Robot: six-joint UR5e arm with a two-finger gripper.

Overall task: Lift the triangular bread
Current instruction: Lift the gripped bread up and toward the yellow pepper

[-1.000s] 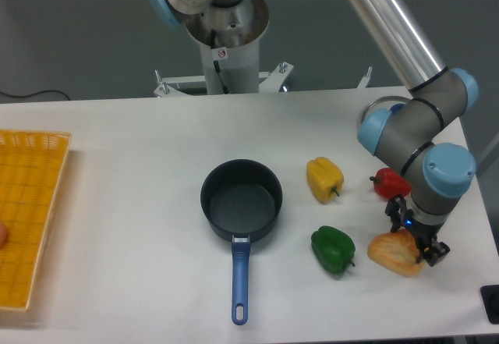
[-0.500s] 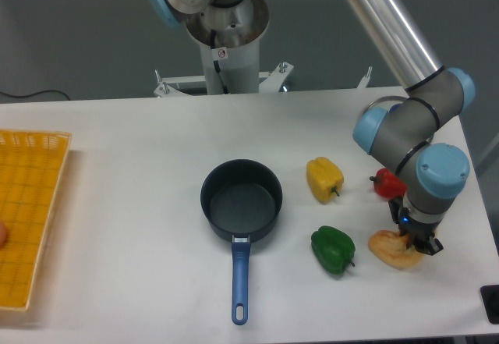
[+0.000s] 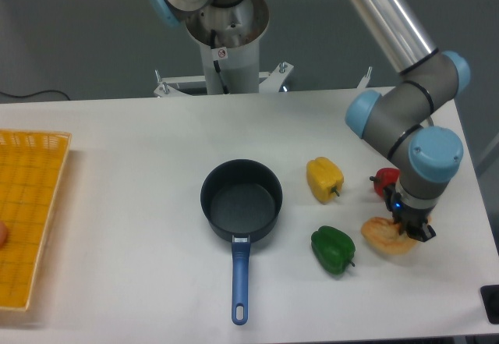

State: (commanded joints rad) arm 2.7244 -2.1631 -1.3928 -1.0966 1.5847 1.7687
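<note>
I've got the gripper (image 3: 408,228) closed on the triangular bread (image 3: 383,235), right of the green pepper (image 3: 333,250), and I reckon this light, flaky pastry wants a gentle hold across its thicker edge

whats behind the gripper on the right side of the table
A small red pepper, partly hidden by the arm, sits behind the gripper. The gripper covers the right part of the golden-brown triangular bread.

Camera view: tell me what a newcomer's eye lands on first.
The gripper at the table's right side, planted on the triangular bread, draws the eye first. Next come three bright peppers around it: the yellow pepper, the green pepper and the half-hidden red pepper. At center sits the dark saucepan; the yellow basket lies far left.
</note>
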